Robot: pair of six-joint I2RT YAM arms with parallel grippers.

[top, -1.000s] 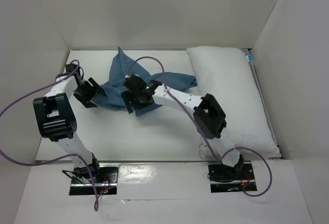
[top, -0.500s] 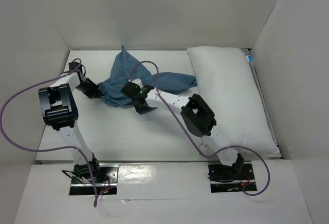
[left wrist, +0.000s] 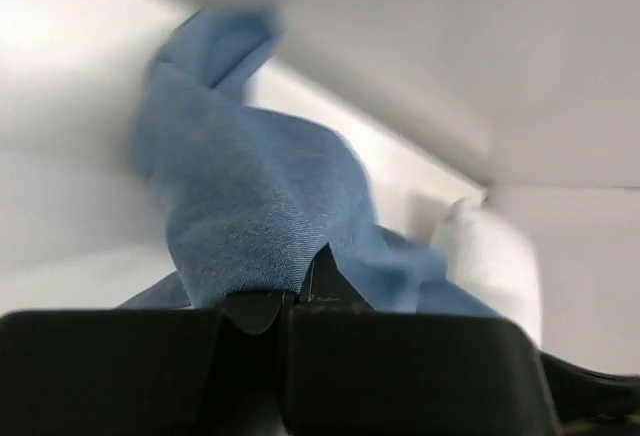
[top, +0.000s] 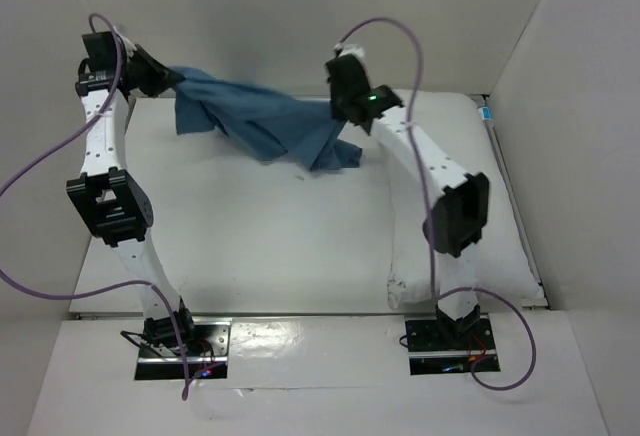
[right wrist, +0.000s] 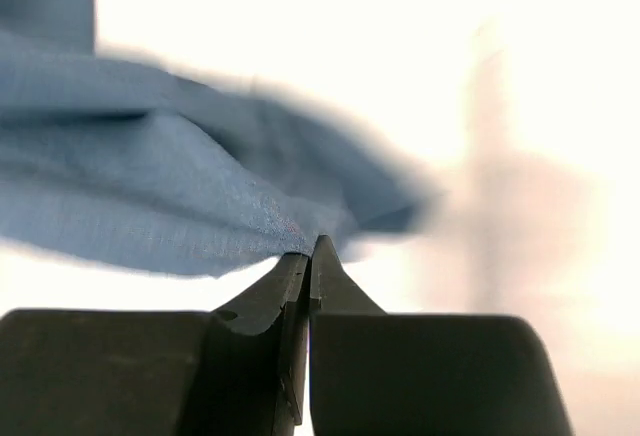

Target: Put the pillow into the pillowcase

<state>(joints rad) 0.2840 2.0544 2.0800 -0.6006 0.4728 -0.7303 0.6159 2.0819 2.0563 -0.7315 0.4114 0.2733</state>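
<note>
One white pillow (top: 510, 176) lay on the bench (top: 260, 246) at right of frame, long axis near to far, beneath the right arm (top: 440, 171). Beyond, at upper centre, one blue pillowcase (top: 265, 121) hung stretched crosswise, left jaws and right jaws each clamped on an end, the right jaws nearer the pillow.

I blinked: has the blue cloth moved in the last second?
Yes. The pillowcase lifted off the table and went toward the back wall.
</note>
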